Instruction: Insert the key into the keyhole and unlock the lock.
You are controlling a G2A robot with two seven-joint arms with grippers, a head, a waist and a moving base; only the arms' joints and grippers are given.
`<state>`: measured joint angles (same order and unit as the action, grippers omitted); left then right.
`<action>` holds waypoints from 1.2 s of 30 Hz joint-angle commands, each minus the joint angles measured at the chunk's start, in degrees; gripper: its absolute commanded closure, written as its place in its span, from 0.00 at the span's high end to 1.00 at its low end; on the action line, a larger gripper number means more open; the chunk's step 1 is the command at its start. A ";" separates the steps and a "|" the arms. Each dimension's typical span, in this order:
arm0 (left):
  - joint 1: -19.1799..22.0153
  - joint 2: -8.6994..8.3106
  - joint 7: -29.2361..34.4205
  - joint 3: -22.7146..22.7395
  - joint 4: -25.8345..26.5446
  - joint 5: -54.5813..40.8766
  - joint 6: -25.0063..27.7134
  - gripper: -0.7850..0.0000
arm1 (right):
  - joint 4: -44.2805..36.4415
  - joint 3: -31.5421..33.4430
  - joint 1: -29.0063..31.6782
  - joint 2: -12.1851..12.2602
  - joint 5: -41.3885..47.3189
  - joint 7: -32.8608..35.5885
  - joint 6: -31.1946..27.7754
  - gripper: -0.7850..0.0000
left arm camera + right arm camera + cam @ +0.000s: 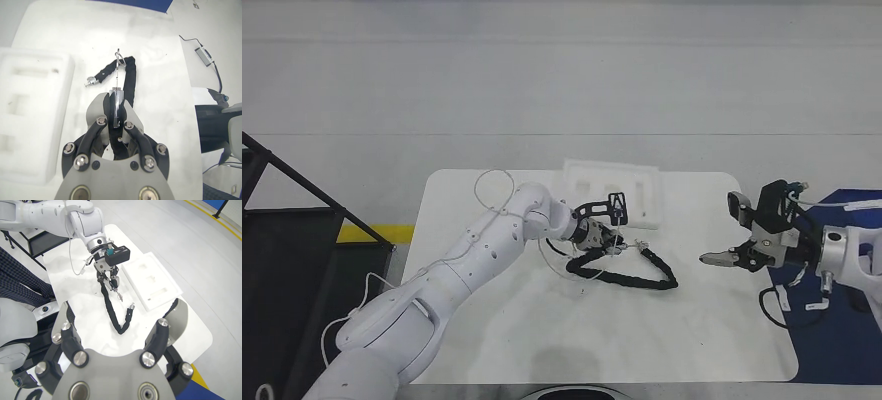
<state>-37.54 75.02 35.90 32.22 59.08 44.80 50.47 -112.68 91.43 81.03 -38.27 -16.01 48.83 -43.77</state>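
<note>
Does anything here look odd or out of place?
Nothing spilled or broken. The left gripper clamps the lock cylinder in its jaws with the key sticking out of it, while the cable's metal pin end lies loose on the table.

Table (492,330): bore the tray and the chain.
Foam tray (612,188): lay on the table's far side, near the middle of that edge.
Left gripper (113,287): stood just before the tray, over the table's middle.
Lock body (117,95): sat between the left gripper's fingers.
Key (117,75): stuck in the lock body's end, pointing away from that gripper.
Key ring (121,59): hung at the key's outer end, above the chain.
Chain (647,280): ran on the table from the left gripper rightward, then bent back toward the tray.
Pin end (90,81): rested on the table between key and tray, apart from both.
Right gripper (720,259): stood right of the chain, over the table's right part, apart from it.
</note>
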 commanded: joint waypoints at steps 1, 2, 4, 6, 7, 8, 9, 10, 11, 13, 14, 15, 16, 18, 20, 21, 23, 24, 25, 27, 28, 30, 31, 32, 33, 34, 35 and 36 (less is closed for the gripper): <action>0.02 0.13 2.06 -0.38 -0.66 -0.58 -0.80 0.00 | -0.03 -0.09 0.06 0.00 -0.03 -0.18 0.02 1.00; 0.12 0.21 3.02 -0.60 -1.00 -0.68 -1.21 0.00 | 0.11 -0.19 0.03 -0.01 0.03 -0.47 0.08 1.00; 0.19 0.43 4.44 -1.00 -1.92 -1.33 -1.75 1.00 | 0.47 -0.46 -0.13 -0.07 0.14 -1.33 0.01 1.00; 0.58 0.68 5.40 -1.30 -2.74 -1.37 -2.53 1.00 | 1.10 -0.91 -0.28 -0.18 0.17 -2.53 -0.52 1.00; 0.69 0.79 5.26 -1.43 -2.97 -1.19 -2.57 1.00 | 1.37 -1.09 -0.48 -0.21 -0.39 -2.95 -0.87 1.00; 0.75 0.90 4.94 -1.53 -3.23 -1.07 -2.42 1.00 | 1.58 -1.33 -0.62 -0.28 -0.82 -3.67 -1.19 1.00; 0.85 0.98 4.36 -1.55 -3.38 -0.89 -2.09 1.00 | 1.92 -1.69 -0.63 -0.38 -0.69 -4.75 -1.49 1.00; 1.02 1.02 3.35 -1.42 -3.50 -0.44 -1.88 1.00 | 2.27 -2.02 -0.70 -0.46 -0.60 -5.59 -1.85 1.00; 1.16 0.99 2.24 -1.16 -3.47 0.02 -1.58 1.00 | 2.62 -2.28 -0.86 -0.53 -0.71 -6.30 -2.31 1.00; 1.43 0.63 -1.62 0.29 -2.79 1.18 -1.34 1.00 | 3.57 -3.01 -1.20 -0.69 -0.40 -7.70 -3.26 1.00; 1.40 0.27 -3.54 1.19 -2.32 2.35 -1.29 1.00 | 4.15 -3.33 -1.49 -0.76 -0.31 -8.25 -3.62 1.00; 1.42 -0.18 -5.21 2.15 -1.45 3.80 -1.03 1.00 | 4.76 -3.68 -1.86 -0.82 -0.43 -8.66 -3.90 1.00; 1.24 -0.72 -8.24 3.72 -0.08 4.50 -0.55 1.00 | 5.32 -4.11 -2.27 -0.90 -0.43 -9.18 -4.29 1.00; 0.65 -2.22 -13.09 7.36 2.85 8.19 -0.62 1.00 | 6.70 -4.97 -3.31 -1.10 -0.19 -10.63 -5.58 1.00; -0.62 -3.96 -17.88 11.95 7.60 11.66 -1.02 1.00 | 8.43 -5.69 -4.70 -1.30 -0.26 -12.08 -6.90 1.00; -1.72 -4.90 -20.36 14.56 10.25 13.41 -1.13 1.00 | 9.34 -6.09 -5.47 -1.42 -0.19 -12.90 -7.57 1.00; -4.30 -6.76 -24.31 19.92 15.80 17.00 -0.90 1.00 | 11.20 -6.74 -7.30 -1.66 -0.53 -14.46 -8.86 1.00; -5.89 -7.62 -26.02 22.51 18.02 18.08 0.03 1.00 | 12.14 -7.11 -8.23 -1.79 -0.71 -15.23 -9.49 1.00; -7.16 -8.47 -25.74 24.89 19.79 19.98 0.68 1.00 | 13.15 -7.50 -9.18 -1.90 -0.98 -15.72 -9.94 1.00; -9.45 -9.82 -24.40 29.16 23.71 21.51 1.64 1.00 | 14.36 -8.31 -11.48 -2.09 -2.71 -15.98 -11.72 1.00; -10.57 -10.39 -24.03 31.14 25.47 21.38 2.43 1.00 | 15.08 -8.82 -12.60 -2.19 -3.20 -16.21 -12.82 1.00; -12.21 -11.42 -22.17 34.78 28.90 21.80 3.86 1.00 | 16.54 -9.87 -15.01 -2.36 -4.06 -16.22 -14.24 1.00; -12.92 -11.85 -21.84 36.52 30.42 21.52 4.62 1.00 | 17.15 -10.48 -16.10 -2.44 -4.06 -16.35 -14.24 1.00; -13.50 -12.25 -21.73 38.23 31.72 21.37 5.41 1.00 | 17.89 -11.06 -17.11 -2.49 -4.04 -16.36 -14.24 1.00; -14.03 -12.61 -21.80 39.88 32.65 21.25 5.98 1.00 | 18.70 -11.60 -18.07 -2.53 -3.96 -16.37 -14.24 1.00; -14.53 -12.94 -21.86 41.39 33.23 21.18 6.47 1.00 | 19.48 -12.12 -18.98 -2.56 -3.90 -16.40 -14.24 1.00; -14.92 -13.23 -21.78 42.72 33.61 21.13 6.88 1.00 | 20.36 -12.62 -19.79 -2.60 -3.69 -16.63 -14.24 1.00; -15.13 -13.48 -21.89 43.84 34.03 20.97 7.45 1.00 | 21.26 -13.08 -20.51 -2.64 -3.56 -16.87 -14.24 1.00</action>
<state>-52.45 61.78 14.08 74.83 92.81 65.89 57.45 -92.26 78.74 61.20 -40.88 -19.71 32.17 -58.00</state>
